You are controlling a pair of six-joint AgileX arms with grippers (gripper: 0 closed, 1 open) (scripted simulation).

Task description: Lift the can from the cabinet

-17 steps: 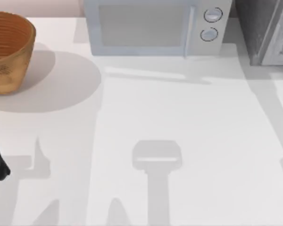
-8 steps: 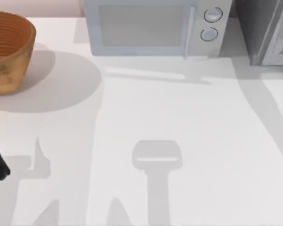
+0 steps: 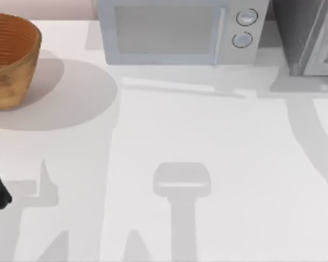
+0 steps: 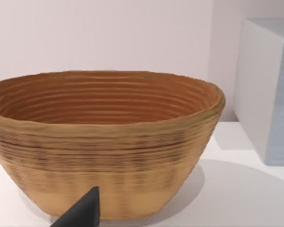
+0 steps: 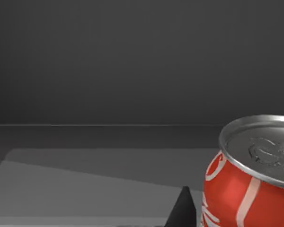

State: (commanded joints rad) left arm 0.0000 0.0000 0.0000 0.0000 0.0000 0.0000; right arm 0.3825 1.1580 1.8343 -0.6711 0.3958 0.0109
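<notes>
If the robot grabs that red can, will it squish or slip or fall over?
The can looks like thin shiny metal with smooth painted sides, so it could slip a little, and a hard squeeze might dent it. It stands upright on the flat cabinet floor, taller than a squat tin, so a sideways nudge would probably tip it, and then its round body would likely roll.

Glossy metal can [image 5: 248, 179], ribbed, seemingly woven basket [image 4: 104, 142]

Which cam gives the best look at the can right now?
Right wrist view: the can stands upright and close, red side and silver lid visible, inside the dark cabinet. Top view catches just the cabinet's corner; left wrist view faces the basket.
</notes>
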